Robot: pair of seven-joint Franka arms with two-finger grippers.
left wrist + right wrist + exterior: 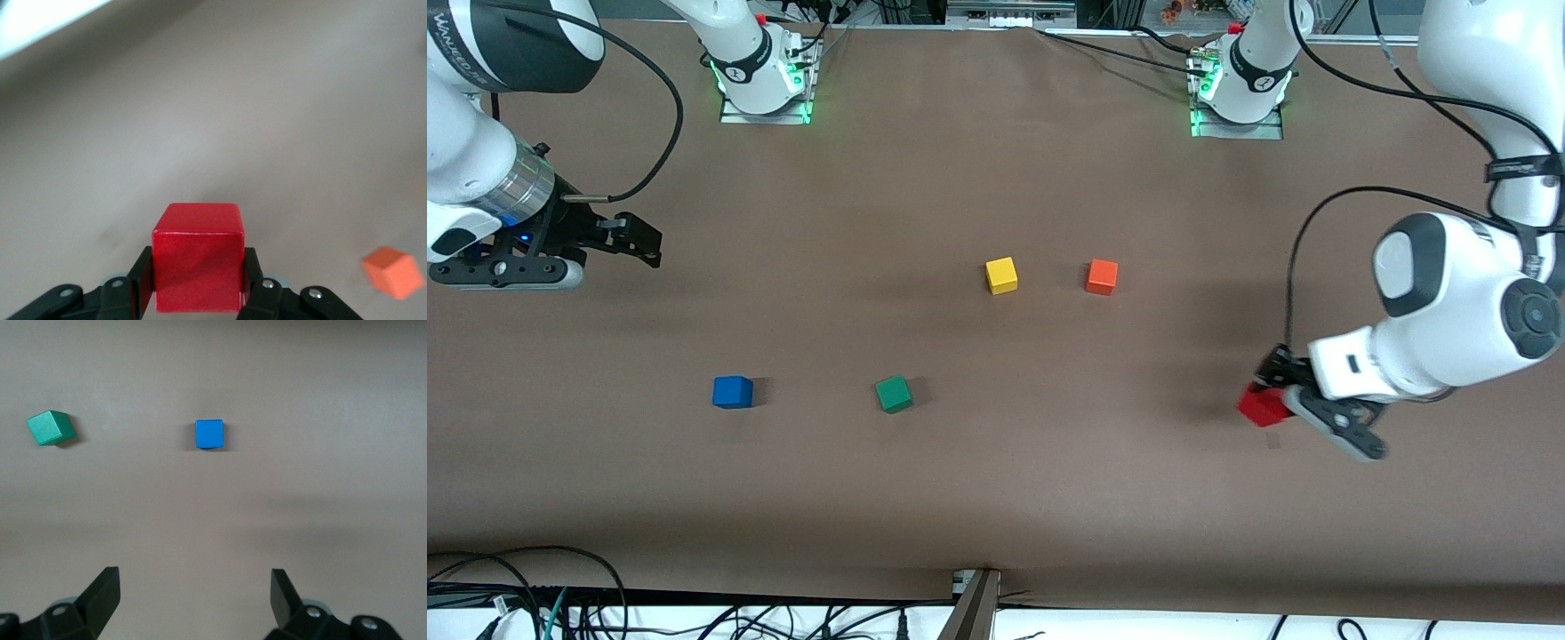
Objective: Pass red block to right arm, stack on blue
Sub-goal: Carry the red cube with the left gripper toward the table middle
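My left gripper (1272, 400) is shut on the red block (1261, 405), holding it well above the table at the left arm's end. In the left wrist view the red block (198, 257) sits clamped between both black fingers (255, 287). The blue cube (732, 391) rests on the table toward the right arm's end, and the right wrist view shows the blue cube (209, 433) ahead of the jaws. My right gripper (636, 242) hangs open and empty over the right arm's end of the table; the right gripper (195, 590) shows only bare table between its fingers.
A green cube (894, 393) lies beside the blue one, toward the middle. A yellow cube (1001, 275) and an orange cube (1102, 276) sit farther from the front camera, near the centre. Cables run along the table's near edge (978, 591).
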